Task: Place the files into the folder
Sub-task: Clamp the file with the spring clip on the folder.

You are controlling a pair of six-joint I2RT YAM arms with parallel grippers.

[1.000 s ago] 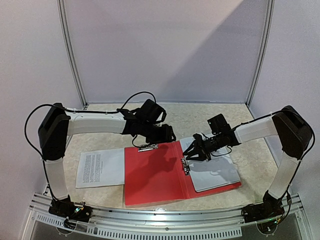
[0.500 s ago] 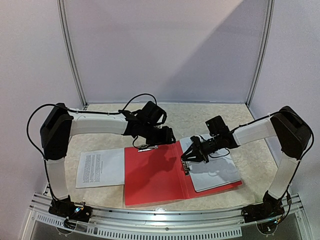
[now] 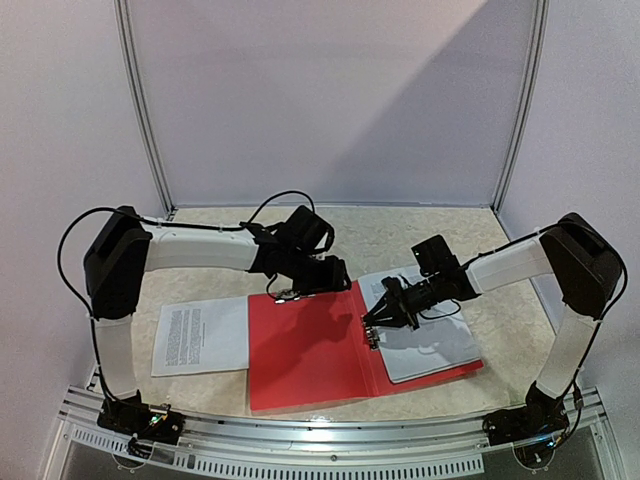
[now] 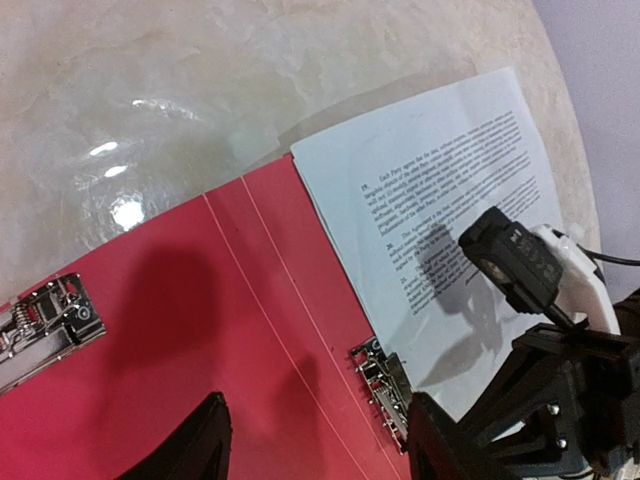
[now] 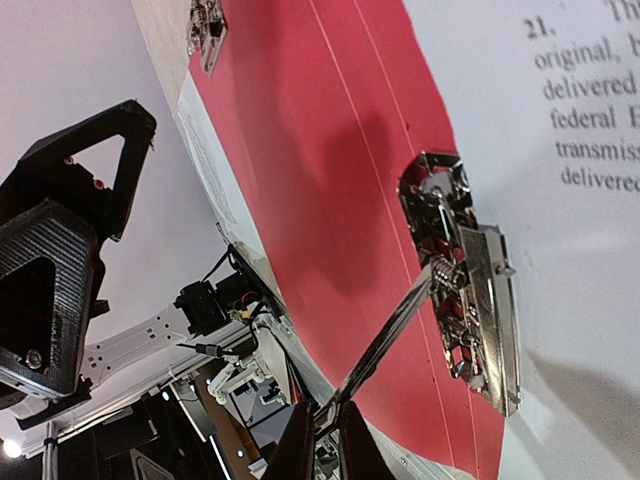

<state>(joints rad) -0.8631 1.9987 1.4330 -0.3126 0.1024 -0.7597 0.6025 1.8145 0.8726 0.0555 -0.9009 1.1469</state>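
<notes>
Count: one red folder (image 3: 300, 350), two printed sheets, two metal clips, two grippers. The red folder lies open and flat on the pale table (image 3: 400, 235), both covers face up, near the front edge between the two arms. The left-hand sheet (image 3: 200, 335), white with dense black text, lies flat on the table just beside the folder's left cover and outside it. The right-hand sheet (image 3: 430, 345) lies on the folder's right cover, with its far corner reaching past the cover's far edge onto the table. This is the only sheet in the folder, and the left cover carries no paper. The far clip (image 4: 45, 320) sits at the far edge of the left cover. The spine clip (image 5: 465, 310) sits just right of the fold lines, along the left edge of the right-hand sheet. Whether that edge is caught under the clip cannot be told. The lever (image 5: 385, 335) of the spine clip stands raised at a slant. The right gripper (image 5: 322, 425) has its fingers drawn together on the free end of the lever. The left gripper (image 4: 318, 420) hangs over the left cover near the far clip, its fingers (image 4: 205, 450) well apart, with nothing between them and bare red cover showing in the gap.
</notes>
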